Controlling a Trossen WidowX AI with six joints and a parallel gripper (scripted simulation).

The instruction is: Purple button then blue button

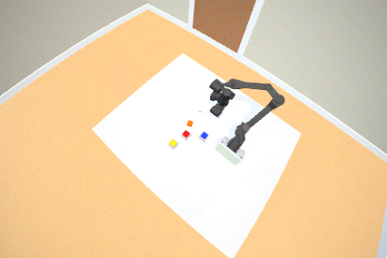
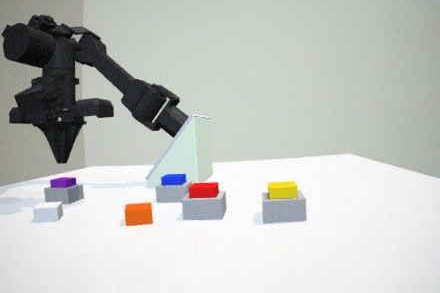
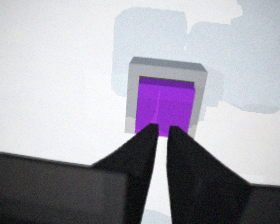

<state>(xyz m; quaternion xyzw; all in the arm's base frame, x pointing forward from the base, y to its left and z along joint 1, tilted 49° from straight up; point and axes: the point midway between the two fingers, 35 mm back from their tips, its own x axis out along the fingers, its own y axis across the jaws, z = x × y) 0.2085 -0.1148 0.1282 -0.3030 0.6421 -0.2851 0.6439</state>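
Observation:
The purple button (image 2: 63, 183) (image 3: 165, 105) sits raised in its grey housing at the left in the exterior view; in the top view the arm hides it. My gripper (image 2: 61, 162) (image 3: 162, 133) is shut with nothing between its fingers. It points straight down, with its tips a little above the purple button and apart from it. In the wrist view the tips overlap the button's lower edge. The blue button (image 1: 204, 136) (image 2: 174, 179) stands raised in its grey housing, near the arm's base.
A red button (image 1: 186, 134) (image 2: 204, 190) and a yellow button (image 1: 173, 143) (image 2: 283, 190) stand to the right in the exterior view. An orange block (image 1: 190, 123) (image 2: 138, 214) lies in front of the blue button's left side. A white block (image 2: 48, 212) lies in front of the purple button.

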